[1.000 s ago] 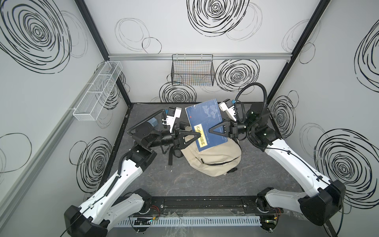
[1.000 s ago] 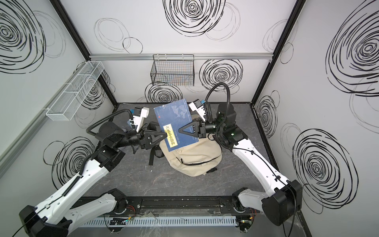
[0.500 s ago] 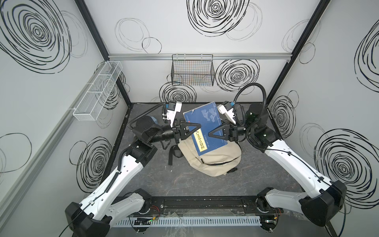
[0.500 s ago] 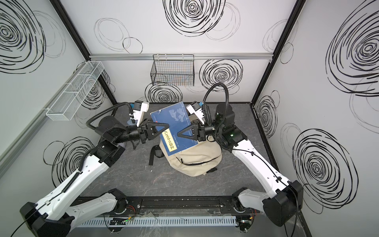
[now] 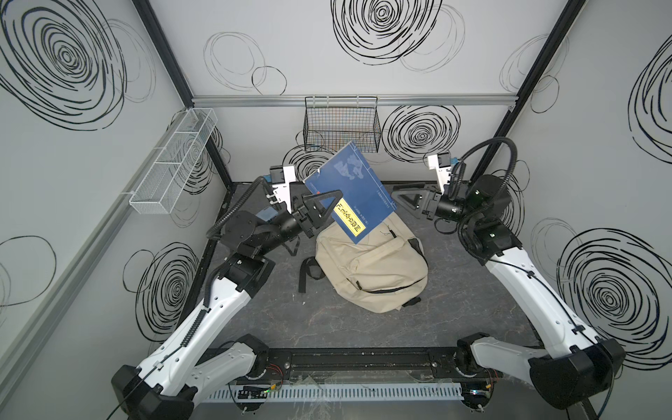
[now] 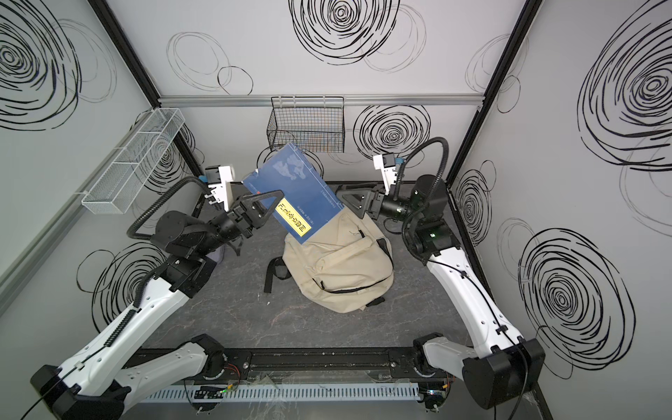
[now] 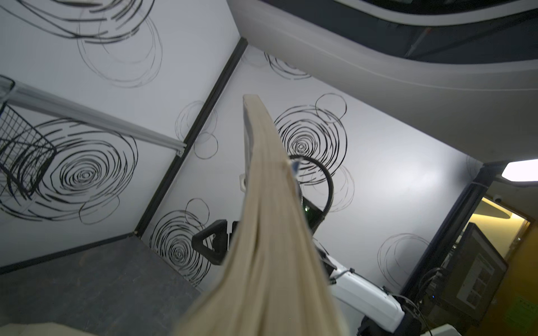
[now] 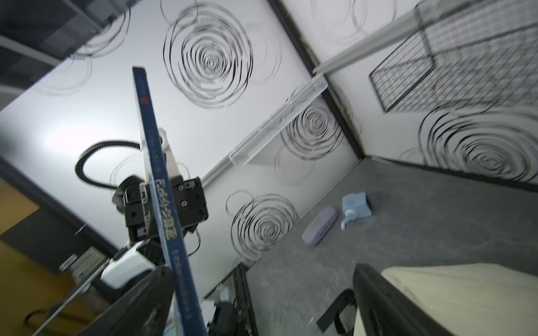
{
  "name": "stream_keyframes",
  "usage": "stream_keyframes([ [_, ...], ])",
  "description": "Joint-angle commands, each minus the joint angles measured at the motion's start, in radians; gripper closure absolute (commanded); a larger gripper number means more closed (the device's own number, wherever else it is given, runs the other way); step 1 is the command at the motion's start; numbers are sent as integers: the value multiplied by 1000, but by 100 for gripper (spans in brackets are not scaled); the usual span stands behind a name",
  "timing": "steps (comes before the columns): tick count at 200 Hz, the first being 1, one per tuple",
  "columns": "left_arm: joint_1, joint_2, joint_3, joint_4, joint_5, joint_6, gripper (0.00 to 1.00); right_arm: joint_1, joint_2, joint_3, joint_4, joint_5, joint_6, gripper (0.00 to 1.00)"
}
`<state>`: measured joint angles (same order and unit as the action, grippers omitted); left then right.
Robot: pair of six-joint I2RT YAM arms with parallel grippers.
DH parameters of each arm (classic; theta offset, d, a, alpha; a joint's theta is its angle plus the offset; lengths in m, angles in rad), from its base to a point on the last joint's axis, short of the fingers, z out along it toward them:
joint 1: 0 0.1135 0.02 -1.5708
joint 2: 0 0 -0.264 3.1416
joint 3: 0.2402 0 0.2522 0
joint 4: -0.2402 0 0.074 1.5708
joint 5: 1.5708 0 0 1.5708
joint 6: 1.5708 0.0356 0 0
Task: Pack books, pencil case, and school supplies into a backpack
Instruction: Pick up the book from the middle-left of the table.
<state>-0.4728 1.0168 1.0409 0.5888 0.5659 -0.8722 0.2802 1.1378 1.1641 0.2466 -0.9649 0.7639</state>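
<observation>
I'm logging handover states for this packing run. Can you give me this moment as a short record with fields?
left end effector: shut on the book, beside its yellow label
right end effector: open, holding nothing, close to the book's far edge
book: navy, tilted in the air, lower corner over the backpack's top
backpack: lying on the table, book not inside
pencil case: on the table, unpacked
sharpener: on the table beside the pencil case, unpacked
</observation>
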Motion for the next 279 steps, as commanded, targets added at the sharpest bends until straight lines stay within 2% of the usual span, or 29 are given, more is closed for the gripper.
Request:
stream_keyframes([
  [1, -19, 22, -3, 481, -94, -161, 100, 15, -91, -67, 303, 208, 161, 0],
  [20, -58, 63, 0, 610, -129, -179, 100, 62, -122, -106, 438, 262, 242, 0],
  [31, -88, 81, 5, 641, -140, -159, 100, 102, -137, -120, 465, 308, 239, 2],
  [53, -164, 95, 16, 617, -166, -60, 100, 194, -162, -124, 488, 414, 205, 2],
  [75, -219, 109, 22, 614, -183, -12, 100, 244, -160, -117, 507, 455, 192, 3],
  [99, -247, 123, 27, 638, -182, -10, 100, 259, -143, -109, 526, 460, 208, 6],
  [125, -264, 128, 24, 631, -187, 9, 100, 271, -129, -108, 566, 447, 227, 15],
  [139, -269, 123, 11, 619, -205, 24, 100, 275, -125, -106, 589, 420, 238, 17],
  [158, -267, 112, -4, 643, -230, 18, 100, 277, -157, -118, 536, 398, 209, 15],
  [189, -253, 73, -3, 640, -271, 37, 100, 233, -289, -175, 375, 492, 115, 14],
  [214, -256, 73, 1, 647, -276, 32, 100, 218, -291, -163, 396, 412, 146, 13],
  [233, -268, 91, 8, 654, -264, 27, 100, 250, -254, -138, 442, 366, 176, 13],
  [279, -303, 115, 9, 637, -258, 48, 100, 383, -183, -73, 425, 389, 104, 15],
])
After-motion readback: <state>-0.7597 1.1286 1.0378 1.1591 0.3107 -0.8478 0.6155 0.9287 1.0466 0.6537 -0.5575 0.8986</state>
